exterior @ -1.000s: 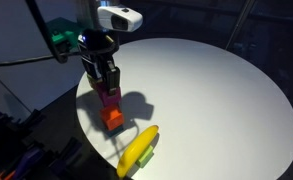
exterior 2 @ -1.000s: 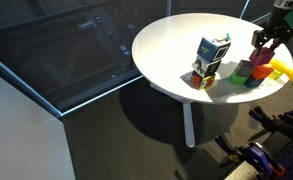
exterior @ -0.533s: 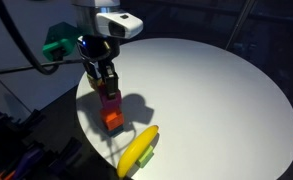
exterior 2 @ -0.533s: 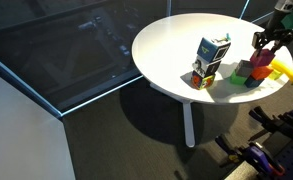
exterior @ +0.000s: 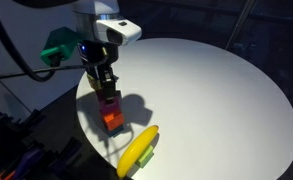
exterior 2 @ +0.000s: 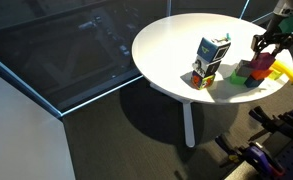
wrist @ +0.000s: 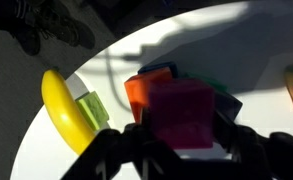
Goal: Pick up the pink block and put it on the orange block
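In an exterior view my gripper (exterior: 104,86) is opening around the pink block (exterior: 108,100), which is right on top of the orange block (exterior: 112,119) near the round white table's edge. I cannot tell whether a gap is left between the two blocks. In the wrist view the pink block (wrist: 182,115) sits between my dark fingers (wrist: 184,140), and the orange block (wrist: 142,95) shows under it at the upper left. The gripper (exterior 2: 265,46) also shows at the table's right edge in the other exterior view.
A yellow banana (exterior: 138,150) lies just in front of the stack, with a small green piece (wrist: 92,107) beside it. A stack of multicoloured patterned cubes (exterior 2: 211,56) stands on the white table (exterior: 216,100). The table edge is close to the stack.
The arm has come down slightly with the pink block, bringing it closer onto the orange block. The other things have not moved.
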